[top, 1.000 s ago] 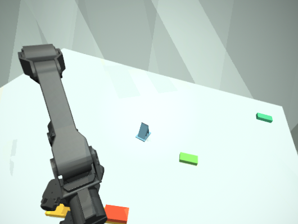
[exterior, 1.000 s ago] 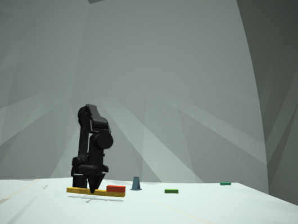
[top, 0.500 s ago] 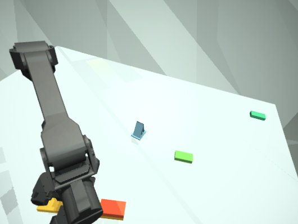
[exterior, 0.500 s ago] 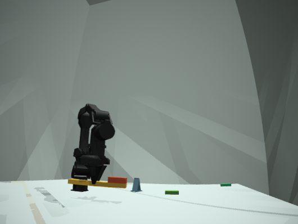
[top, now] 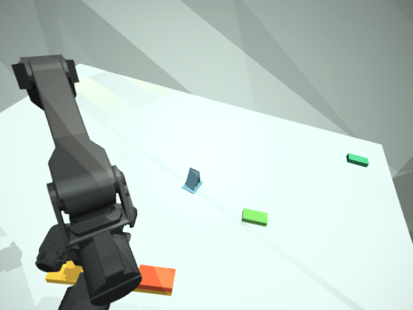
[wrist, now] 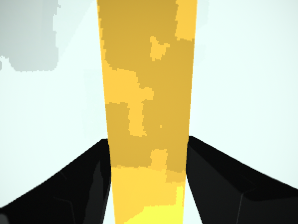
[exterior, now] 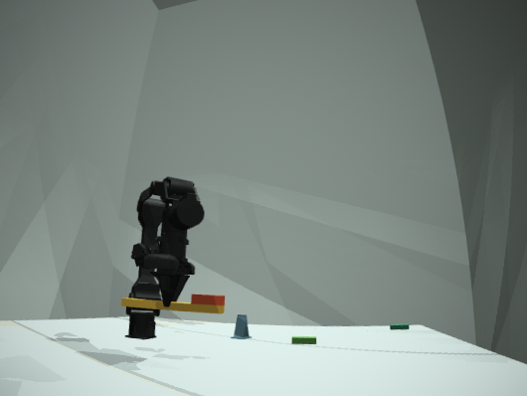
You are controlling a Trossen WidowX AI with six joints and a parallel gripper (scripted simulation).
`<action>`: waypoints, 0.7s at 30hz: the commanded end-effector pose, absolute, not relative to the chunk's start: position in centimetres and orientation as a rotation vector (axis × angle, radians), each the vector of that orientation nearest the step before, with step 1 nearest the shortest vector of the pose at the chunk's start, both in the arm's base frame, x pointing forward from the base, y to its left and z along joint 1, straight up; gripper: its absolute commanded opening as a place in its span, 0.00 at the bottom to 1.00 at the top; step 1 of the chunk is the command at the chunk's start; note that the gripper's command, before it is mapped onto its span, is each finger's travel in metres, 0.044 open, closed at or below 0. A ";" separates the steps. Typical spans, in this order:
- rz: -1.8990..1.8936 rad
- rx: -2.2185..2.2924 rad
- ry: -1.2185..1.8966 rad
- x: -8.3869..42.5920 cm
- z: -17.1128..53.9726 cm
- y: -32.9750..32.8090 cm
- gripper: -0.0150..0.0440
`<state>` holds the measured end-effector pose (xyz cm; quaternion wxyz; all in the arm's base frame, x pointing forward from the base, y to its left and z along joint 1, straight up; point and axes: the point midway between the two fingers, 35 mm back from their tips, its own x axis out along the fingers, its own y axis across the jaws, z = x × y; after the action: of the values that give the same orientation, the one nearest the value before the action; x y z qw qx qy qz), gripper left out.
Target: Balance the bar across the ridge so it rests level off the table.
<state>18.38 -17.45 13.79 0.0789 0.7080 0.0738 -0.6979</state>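
Exterior view, gripper (exterior: 168, 302) (wrist: 147, 146): left of centre, low in the frame, clamped on the yellow bar, with its fingertips pointing down.
Wrist view, fingers: one at lower left and one at lower right, each against a long side of the bar.
Bar (top: 62, 276) (exterior: 149, 303) (wrist: 147, 100): raised above the table in the exterior view, nearly level, its right end slightly lower in the frame; at lower left in the top view, partly hidden behind the arm; running from the top edge to the bottom edge in the wrist view.
Red block (top: 157, 277) (exterior: 208, 299): lying on top of the bar, at its right end in the top and exterior views.
Ridge (top: 192, 180) (exterior: 242, 326): blue-grey, standing upright on the table near the middle of the top view, and low, just left of centre, in the exterior view; apart from the bar.
Light green block (top: 255, 217) (exterior: 303, 340): on the table, right of the ridge and lower in the frame in both views.
Dark green block (top: 358, 160) (exterior: 399, 326): on the table near its far right corner in both views.
Arm (top: 66, 105) (exterior: 176, 224): dark, filling much of the left side in the top view, bent over above the bar in the exterior view.
Table (top: 218, 257) (exterior: 278, 370): white, stretching across the lower part of the exterior view.
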 end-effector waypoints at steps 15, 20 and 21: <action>-2.044 2.074 0.286 19.7 16.5 -15.4 0.25; -2.009 2.040 0.345 20.8 16.5 -14.0 0.25; -2.002 2.033 0.356 21.1 16.5 -13.7 0.25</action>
<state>20.32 -14.61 16.42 0.1186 0.7037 0.1113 -0.6917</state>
